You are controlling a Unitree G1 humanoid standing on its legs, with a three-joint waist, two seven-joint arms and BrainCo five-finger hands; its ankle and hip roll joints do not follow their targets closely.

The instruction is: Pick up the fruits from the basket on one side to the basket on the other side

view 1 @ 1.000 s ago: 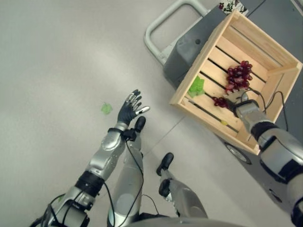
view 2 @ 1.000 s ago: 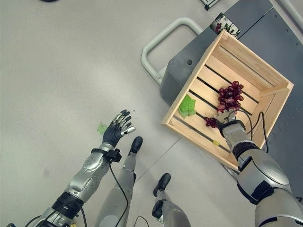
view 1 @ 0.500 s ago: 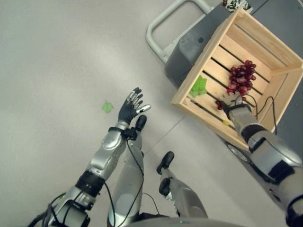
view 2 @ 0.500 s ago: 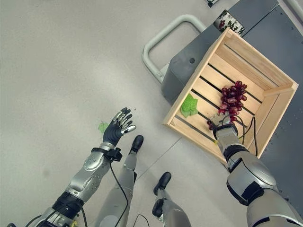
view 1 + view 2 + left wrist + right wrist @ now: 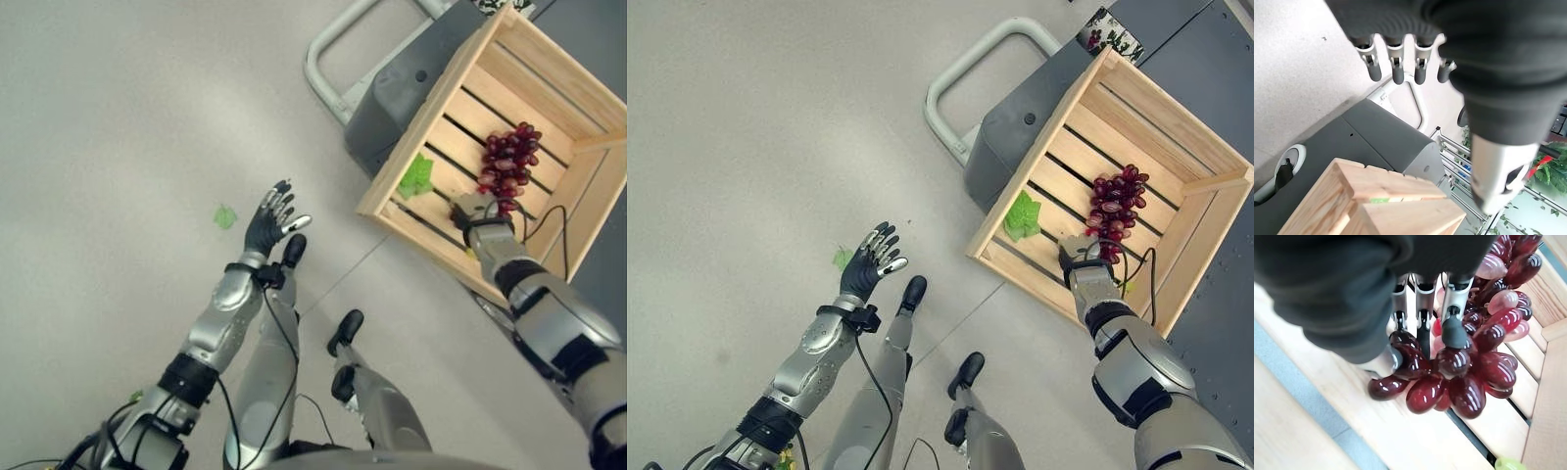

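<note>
Right hand on grapes in crate — left hand open over floor.

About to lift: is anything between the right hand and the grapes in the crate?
Nothing visible. The right hand already has its fingers curled into the bunch of grapes on the floor slats of the wooden crate. The green leaf lies off to one side.

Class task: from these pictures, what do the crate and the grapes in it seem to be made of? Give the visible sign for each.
Crate: pale unfinished wood, apparently; grain and gapped slats show, with no paint or sheen.
Grapes: dark red, smooth and very glossy with sharp highlights. They may be real fruit or plastic; the look leaves that open.
</note>
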